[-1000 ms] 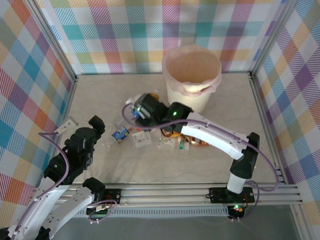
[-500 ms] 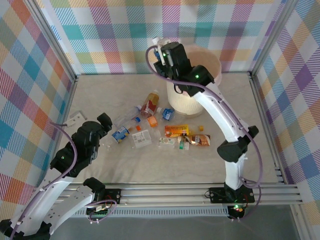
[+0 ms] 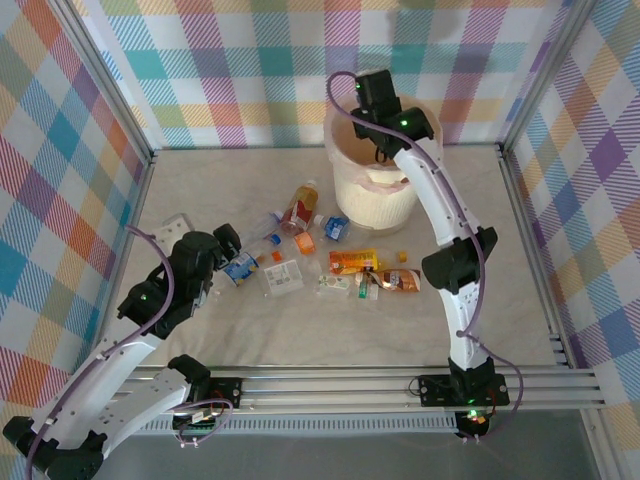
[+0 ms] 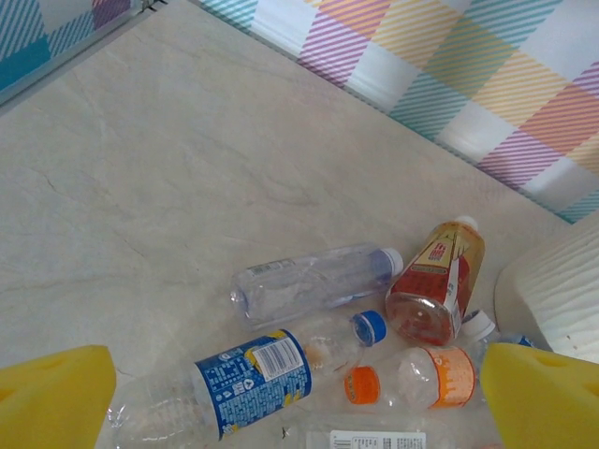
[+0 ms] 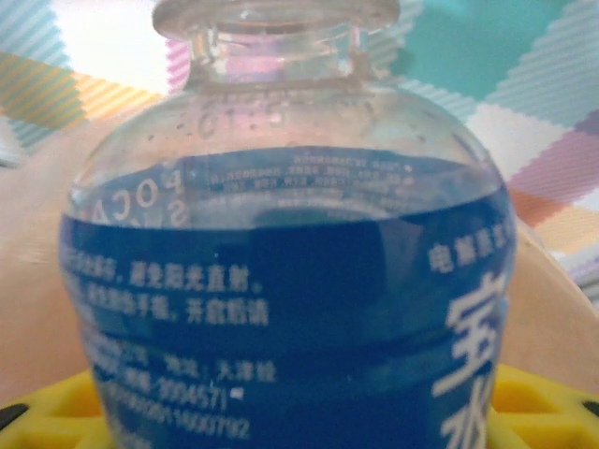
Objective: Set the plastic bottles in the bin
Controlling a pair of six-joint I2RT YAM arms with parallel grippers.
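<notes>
Right fingers (image 5: 51, 410) are pinching a blue-label bottle (image 5: 290, 299), neck pointing away, over the bin (image 3: 350, 195) at upper centre, while left fingers (image 4: 51, 398) are hovering spread above bottles (image 4: 253, 374) on the tabletop (image 4: 168, 150).

Table (image 3: 200, 185) lies open left of the bottles (image 3: 300, 207).
</notes>
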